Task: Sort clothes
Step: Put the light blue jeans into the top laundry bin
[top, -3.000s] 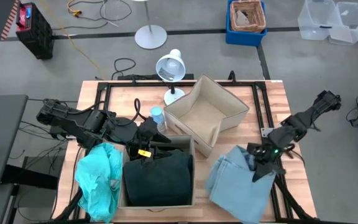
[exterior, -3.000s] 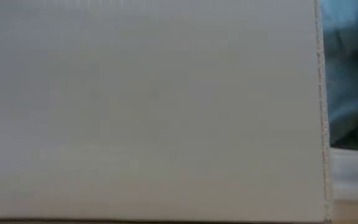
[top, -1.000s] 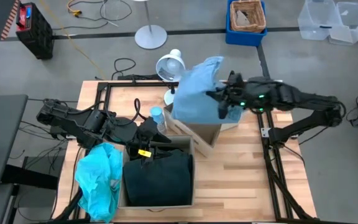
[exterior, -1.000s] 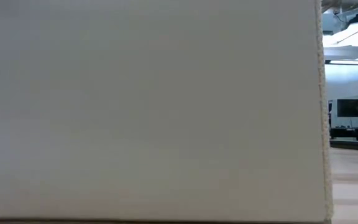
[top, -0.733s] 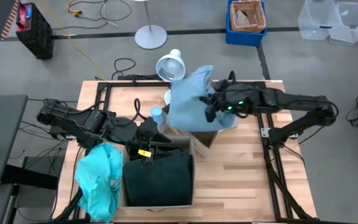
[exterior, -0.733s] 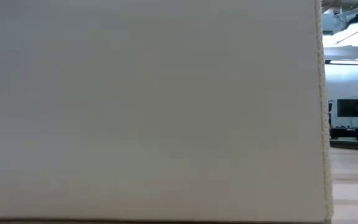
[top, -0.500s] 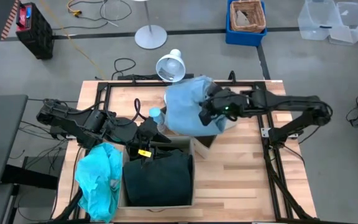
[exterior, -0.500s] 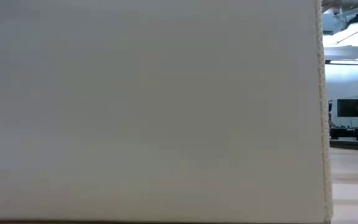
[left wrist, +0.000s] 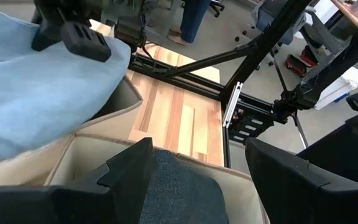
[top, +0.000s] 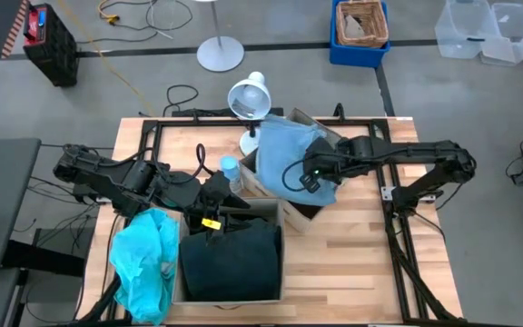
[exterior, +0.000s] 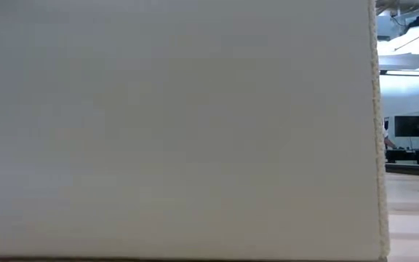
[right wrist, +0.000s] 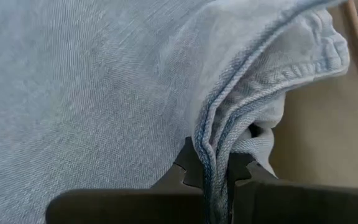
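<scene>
The pale blue denim-like garment [top: 284, 150] hangs from my right gripper over the far beige box [top: 305, 213]. My right gripper [top: 309, 179] is over that box, shut on the garment [right wrist: 104, 81]. A dark green garment [top: 230, 263] fills the near beige box [top: 281, 216]; a black one cannot be told apart from it. The bright turquoise garment [top: 143, 259] lies on the table left of that box. My left gripper [top: 214, 207] hovers open over the near box's far rim, above the dark garment [left wrist: 179, 186]. My right gripper pinches a bunched, seamed fold of the pale blue garment [right wrist: 219, 146] between its two fingers, several layers thick. The rest of the garment spreads slack beyond the fingers over the far box, whose inner wall [right wrist: 316, 137] shows beside it.
A white desk lamp [top: 250, 98] and a small bottle [top: 230, 168] stand at the far side beside the boxes. The near box's wall [exterior: 173, 131] fills nearly all of the low view. Bare wood [top: 343, 263] lies right of the near box.
My right gripper, still shut on the pale blue garment, has gone toward the table's far side and down over the far box. The garment, held high above the box a second ago, is lower but still hangs over it.
</scene>
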